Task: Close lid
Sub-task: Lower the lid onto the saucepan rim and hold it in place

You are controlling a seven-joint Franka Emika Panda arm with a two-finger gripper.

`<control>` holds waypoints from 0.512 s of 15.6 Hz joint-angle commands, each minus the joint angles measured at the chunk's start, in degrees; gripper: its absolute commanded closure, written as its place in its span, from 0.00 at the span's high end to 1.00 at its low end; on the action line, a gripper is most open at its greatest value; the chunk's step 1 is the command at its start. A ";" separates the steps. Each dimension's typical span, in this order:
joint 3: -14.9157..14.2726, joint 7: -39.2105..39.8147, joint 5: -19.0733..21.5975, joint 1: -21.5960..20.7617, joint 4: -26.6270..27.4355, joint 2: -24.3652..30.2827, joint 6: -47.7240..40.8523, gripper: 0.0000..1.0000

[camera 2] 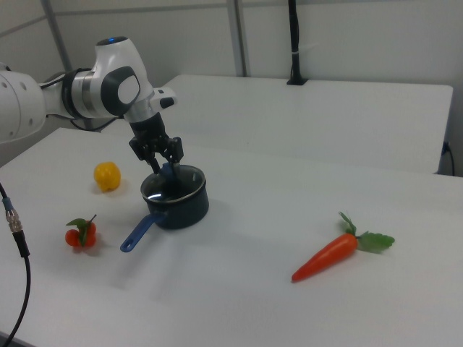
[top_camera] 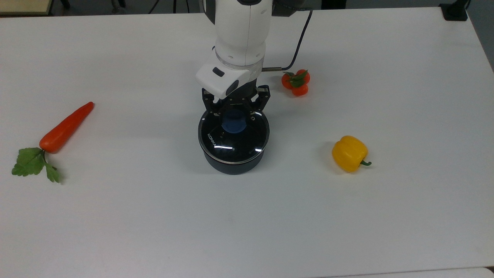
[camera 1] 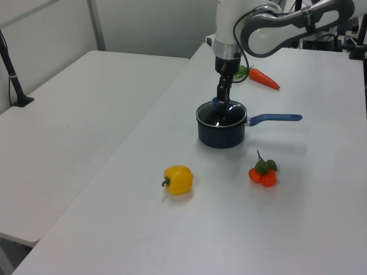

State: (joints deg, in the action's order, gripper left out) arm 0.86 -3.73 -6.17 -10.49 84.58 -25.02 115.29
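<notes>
Bright, even overhead light; soft shadows pool under objects. Glare streaks cross the lid (top_camera: 234, 136) toward six o'clock. Focus stays sharp.

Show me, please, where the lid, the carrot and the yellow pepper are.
lid (top_camera: 235, 141), top view, on the clear glass below the blue knob
carrot (camera 2: 325, 257), right view, on the orange body
yellow pepper (camera 1: 178, 179), left view, on its side

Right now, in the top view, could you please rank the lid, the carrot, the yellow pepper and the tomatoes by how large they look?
1. Carrot, longest with its leaves.
2. Lid, close to the carrot overall, so unsure.
3. Yellow pepper.
4. Tomatoes, smallest.
</notes>
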 commanded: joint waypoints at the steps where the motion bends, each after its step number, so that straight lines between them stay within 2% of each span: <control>1: -0.50 -1.55 -1.21 -0.76 1.64 0.94 1.60 0.43; 6: -0.59 -1.55 -1.30 -0.76 1.64 0.41 1.60 0.44; 7: -0.59 -1.55 -1.21 -0.76 1.64 0.41 1.60 0.49; 8: -0.51 -1.55 -1.21 -0.76 1.64 0.41 1.52 0.73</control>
State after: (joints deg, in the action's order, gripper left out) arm 0.83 -3.75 -6.18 -10.50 84.93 -25.34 115.36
